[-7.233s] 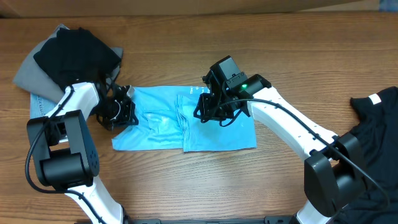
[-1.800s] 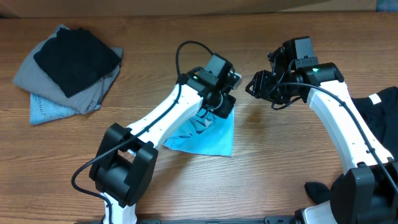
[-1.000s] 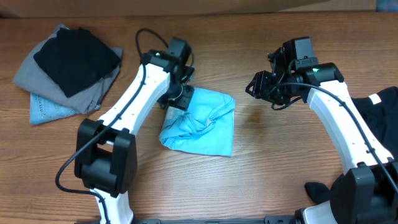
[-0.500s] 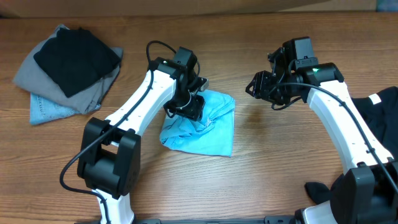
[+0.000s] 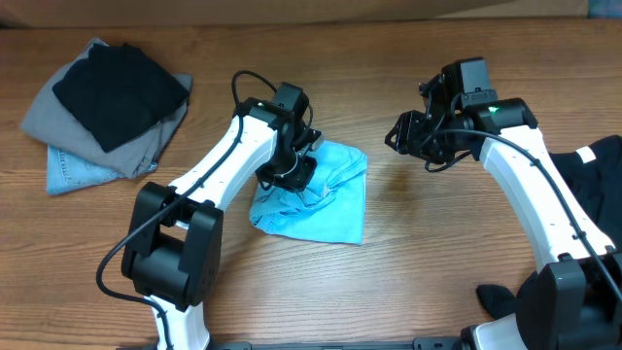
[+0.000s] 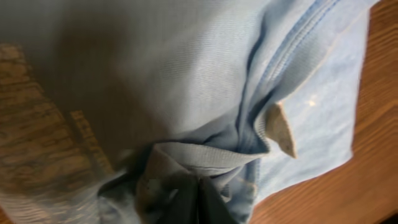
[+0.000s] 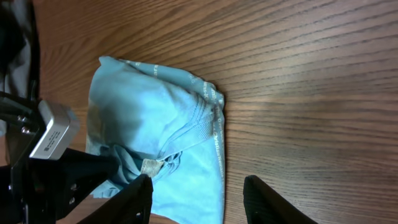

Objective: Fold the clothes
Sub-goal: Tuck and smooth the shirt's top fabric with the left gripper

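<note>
The clothes, a light blue denim garment (image 5: 326,204), lie in a crumpled, partly folded heap at the table's middle. My left gripper (image 5: 293,173) presses down on the heap's upper left part. In the left wrist view its dark fingertips (image 6: 200,202) are together with a bunched fold of the garment (image 6: 186,74) pinched at them, a small tag beside. My right gripper (image 5: 402,134) hovers over bare wood to the right of the garment, apart from it. In the right wrist view the right gripper (image 7: 202,199) stands open with nothing between its fingers, above the garment's (image 7: 149,118) edge.
A pile of grey, black and denim garments (image 5: 107,102) lies at the back left. A black garment with a white label (image 5: 593,180) lies at the right edge. Bare wooden table (image 5: 428,224) shows in front and to the right of the light blue garment.
My left gripper has moved from the garment's left edge onto the heap and shut on a fold. The right arm has moved off the garment to the right.
</note>
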`<action>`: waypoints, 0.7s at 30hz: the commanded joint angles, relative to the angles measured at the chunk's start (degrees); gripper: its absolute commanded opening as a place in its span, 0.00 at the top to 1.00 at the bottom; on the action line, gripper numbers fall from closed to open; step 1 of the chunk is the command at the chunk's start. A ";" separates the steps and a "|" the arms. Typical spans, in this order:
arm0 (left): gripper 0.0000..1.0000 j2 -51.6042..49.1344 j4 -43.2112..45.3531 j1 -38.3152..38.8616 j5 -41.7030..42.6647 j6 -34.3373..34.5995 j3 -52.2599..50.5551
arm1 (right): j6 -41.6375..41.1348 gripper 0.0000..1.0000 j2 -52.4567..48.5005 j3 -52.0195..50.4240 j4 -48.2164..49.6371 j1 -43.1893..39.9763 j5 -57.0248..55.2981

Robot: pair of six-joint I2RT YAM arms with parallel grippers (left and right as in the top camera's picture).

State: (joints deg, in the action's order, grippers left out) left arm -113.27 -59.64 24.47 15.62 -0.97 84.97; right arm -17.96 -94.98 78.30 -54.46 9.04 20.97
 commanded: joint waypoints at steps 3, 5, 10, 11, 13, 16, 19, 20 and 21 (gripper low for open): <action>0.96 0.15 0.26 1.92 13.81 1.01 -0.15 | 0.42 0.50 1.20 -0.35 0.28 0.00 -0.35; 0.96 0.15 0.35 2.89 18.25 1.03 0.07 | 0.42 0.50 1.20 -0.35 0.31 0.00 -0.37; 0.96 0.15 -0.79 5.40 8.22 6.69 0.07 | 0.42 0.50 1.20 -0.35 0.04 0.00 -0.35; 0.93 0.17 -0.74 5.46 6.01 7.32 0.09 | 0.42 0.50 1.20 -0.35 -0.09 0.00 -0.37; 0.88 0.31 -0.87 5.09 2.67 7.48 0.52 | 0.42 0.50 1.20 -0.35 -0.11 0.00 -0.37; 0.80 0.72 -1.84 3.32 -2.95 8.61 1.99 | 0.44 0.49 1.20 -0.35 -0.04 0.00 -0.42; 0.78 0.92 -1.64 1.25 -7.26 8.90 4.09 | 0.42 0.49 1.20 -0.35 0.09 0.00 -0.55; 0.77 0.92 -1.68 0.63 -7.13 8.90 4.76 | 0.42 0.49 1.20 -0.35 0.13 0.00 -0.55; 0.74 0.92 -1.84 0.13 -6.75 8.81 5.11 | 0.42 0.49 1.20 -0.35 0.13 0.00 -0.55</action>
State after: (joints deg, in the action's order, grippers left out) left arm -113.27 -61.52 26.37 13.17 6.37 87.05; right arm -17.96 -94.98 78.30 -54.65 9.04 20.84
